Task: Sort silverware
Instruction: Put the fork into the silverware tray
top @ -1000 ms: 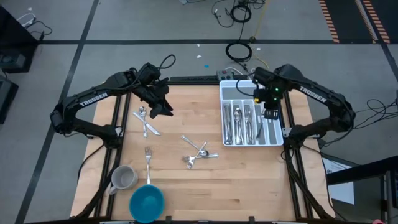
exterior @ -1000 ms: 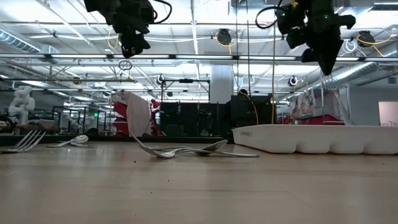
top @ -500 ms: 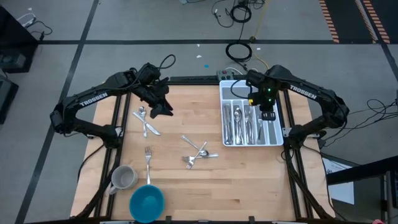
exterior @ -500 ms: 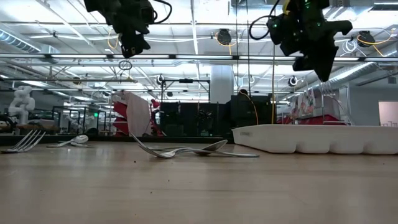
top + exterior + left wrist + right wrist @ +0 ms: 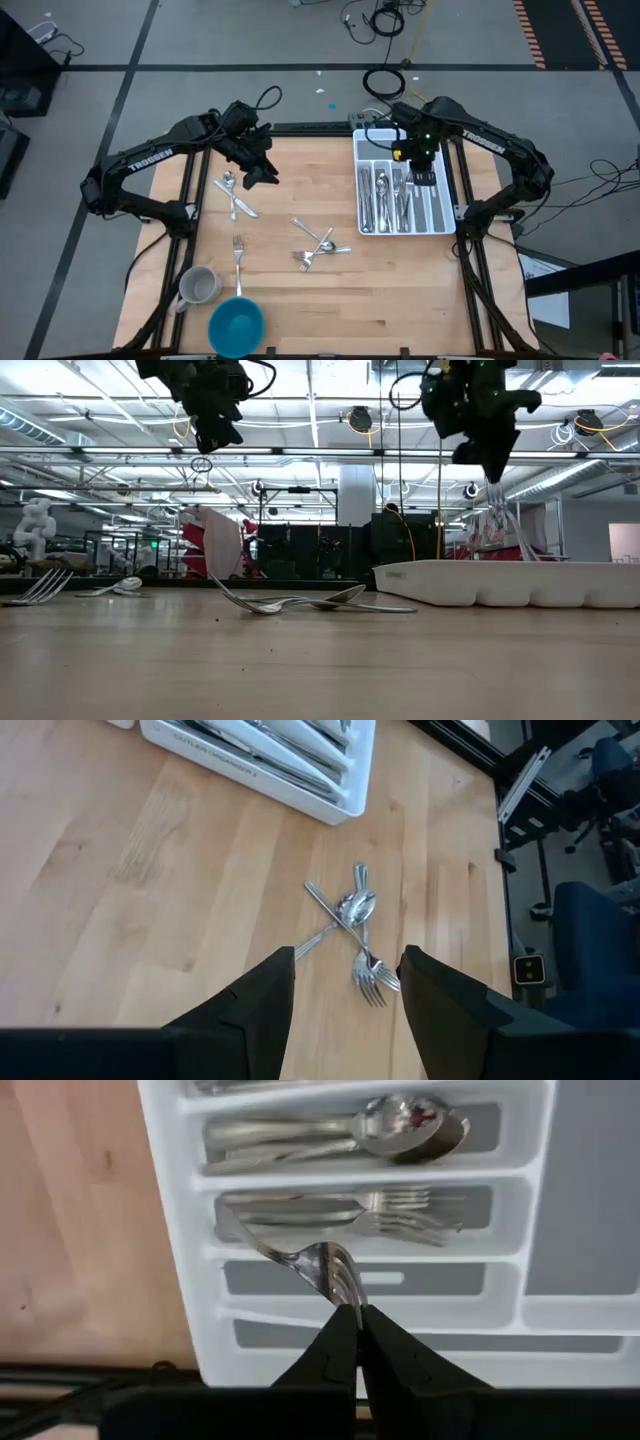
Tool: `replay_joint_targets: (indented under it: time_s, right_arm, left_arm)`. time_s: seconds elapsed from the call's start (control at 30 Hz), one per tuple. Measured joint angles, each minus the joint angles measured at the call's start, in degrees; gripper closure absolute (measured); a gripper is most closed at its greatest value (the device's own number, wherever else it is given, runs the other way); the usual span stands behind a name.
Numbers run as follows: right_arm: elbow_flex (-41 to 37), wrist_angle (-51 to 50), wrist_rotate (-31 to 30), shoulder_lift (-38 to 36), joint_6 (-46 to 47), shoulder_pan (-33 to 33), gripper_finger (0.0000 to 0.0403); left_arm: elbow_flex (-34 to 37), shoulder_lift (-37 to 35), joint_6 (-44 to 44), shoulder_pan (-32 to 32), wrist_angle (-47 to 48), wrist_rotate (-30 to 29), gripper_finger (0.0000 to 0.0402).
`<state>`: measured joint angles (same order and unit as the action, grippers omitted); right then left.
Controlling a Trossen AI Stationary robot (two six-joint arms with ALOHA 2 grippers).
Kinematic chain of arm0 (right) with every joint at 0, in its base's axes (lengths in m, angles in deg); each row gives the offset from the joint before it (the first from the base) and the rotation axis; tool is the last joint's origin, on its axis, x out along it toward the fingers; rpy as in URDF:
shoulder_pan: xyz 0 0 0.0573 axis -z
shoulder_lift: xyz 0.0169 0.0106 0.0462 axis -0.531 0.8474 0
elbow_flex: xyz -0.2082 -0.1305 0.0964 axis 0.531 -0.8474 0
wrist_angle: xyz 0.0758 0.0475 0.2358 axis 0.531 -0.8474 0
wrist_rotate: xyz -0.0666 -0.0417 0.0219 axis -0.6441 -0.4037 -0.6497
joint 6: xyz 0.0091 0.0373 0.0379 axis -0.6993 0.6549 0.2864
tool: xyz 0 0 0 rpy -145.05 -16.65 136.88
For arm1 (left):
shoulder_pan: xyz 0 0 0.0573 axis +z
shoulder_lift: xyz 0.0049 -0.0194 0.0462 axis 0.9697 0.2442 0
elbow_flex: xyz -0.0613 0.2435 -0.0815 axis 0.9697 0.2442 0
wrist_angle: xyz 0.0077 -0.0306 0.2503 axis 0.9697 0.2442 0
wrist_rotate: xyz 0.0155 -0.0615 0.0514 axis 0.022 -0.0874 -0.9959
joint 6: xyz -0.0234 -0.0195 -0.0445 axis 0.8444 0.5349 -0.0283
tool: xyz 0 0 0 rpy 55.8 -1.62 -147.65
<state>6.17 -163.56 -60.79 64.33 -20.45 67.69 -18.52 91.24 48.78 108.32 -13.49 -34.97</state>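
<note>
My right gripper [image 5: 350, 1320] hangs over the white organiser tray [image 5: 357, 205] at the table's far right, shut on a fork [image 5: 300, 1258]. In the low view that fork [image 5: 510, 525] shows below the gripper. The tray's compartments hold sorted silverware [image 5: 400, 1135]. My left gripper [image 5: 345, 990] stands open, high above the table's far left part [image 5: 262, 178], touching nothing. A crossed heap of two forks and a spoon lies on the wood mid-table [image 5: 320, 245]. My right gripper pinches the fork's tine end [image 5: 338, 1288] between its two fingers, which come from above and point down. The fork hangs slanting below them, handle end lowest, over the tray. Whether the handle end touches the tray, I cannot tell.
On the left part of the table lie a spoon and a knife [image 5: 232, 195] and a single fork [image 5: 238, 252]. A grey mug [image 5: 198, 287] and a blue bowl [image 5: 236, 325] stand at the near left. Bare wood lies between the heap and the near edge.
My right gripper has gone across the tray toward the table's left and far edges, carrying the fork, and has rolled a little about its own line. It has stayed shut.
</note>
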Motion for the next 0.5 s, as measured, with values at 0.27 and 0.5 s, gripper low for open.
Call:
replay_joint_targets:
  time_s: [0.27, 0.5]
  right_arm:
    - [-0.01, 5.67, 0.85, 6.79, -3.33, 0.11, 0.0403]
    - [0.00, 5.85, 0.96, 13.09, -6.86, 2.74, 0.0403]
  left_arm:
    - [0.00, 0.00, -0.28, 0.02, -0.08, 0.01, 0.0217]
    - [0.00, 0.00, -0.31, 0.02, -0.11, 0.01, 0.0217]
